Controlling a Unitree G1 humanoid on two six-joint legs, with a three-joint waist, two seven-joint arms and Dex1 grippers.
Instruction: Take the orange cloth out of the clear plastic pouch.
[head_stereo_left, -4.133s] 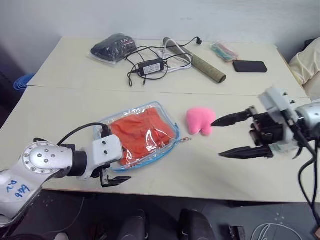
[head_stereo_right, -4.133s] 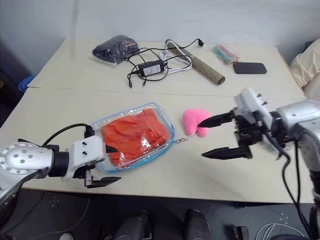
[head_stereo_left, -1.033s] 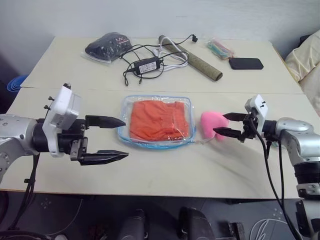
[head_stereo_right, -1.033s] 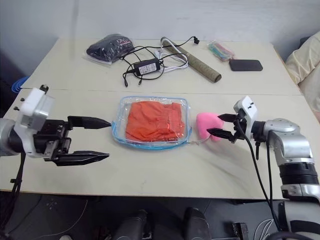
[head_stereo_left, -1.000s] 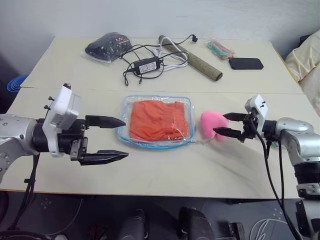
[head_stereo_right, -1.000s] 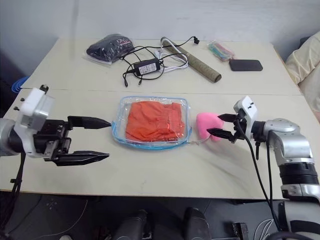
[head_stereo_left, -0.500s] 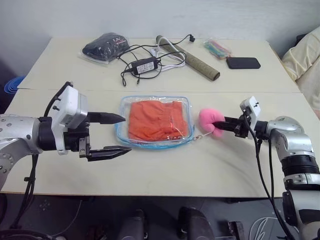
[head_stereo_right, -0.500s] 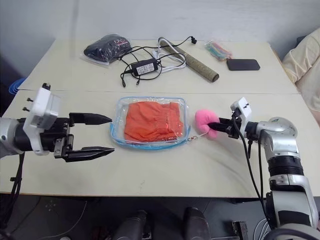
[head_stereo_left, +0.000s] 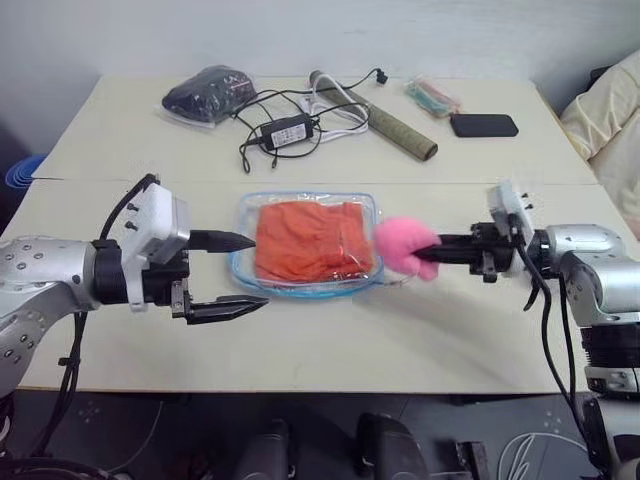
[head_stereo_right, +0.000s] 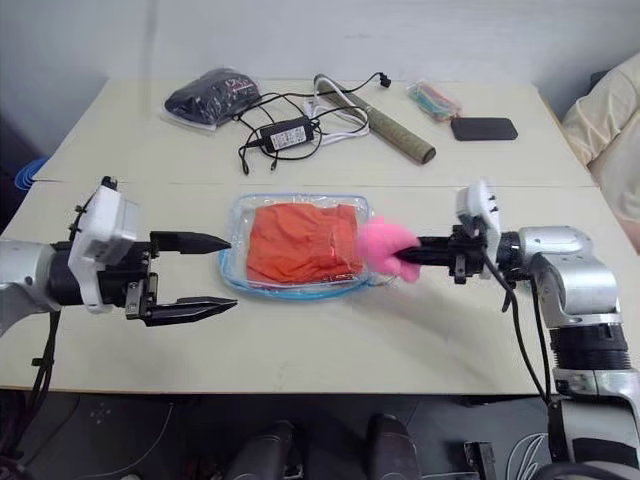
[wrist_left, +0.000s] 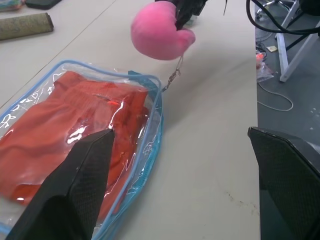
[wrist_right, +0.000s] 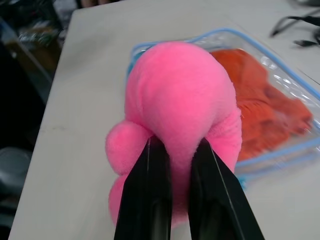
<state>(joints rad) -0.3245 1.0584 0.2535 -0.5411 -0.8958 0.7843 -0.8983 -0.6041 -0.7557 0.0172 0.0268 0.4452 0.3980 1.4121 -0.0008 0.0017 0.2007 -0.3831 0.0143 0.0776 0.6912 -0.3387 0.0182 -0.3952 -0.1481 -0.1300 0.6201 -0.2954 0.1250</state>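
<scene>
Table: right gripper pinching pink plush.

No text, label or number (on the pouch or anything else) can be read.

one clear plastic pouch, one orange cloth inside it, one pink plush charm, two grippers, left gripper and right gripper, far side: one clear bag of dark contents, one black power adapter, one rolled mat, one black phone, one packet of coloured items

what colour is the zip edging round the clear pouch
Light blue, running round the clear plastic pouch; clearest in the left wrist view.
</scene>
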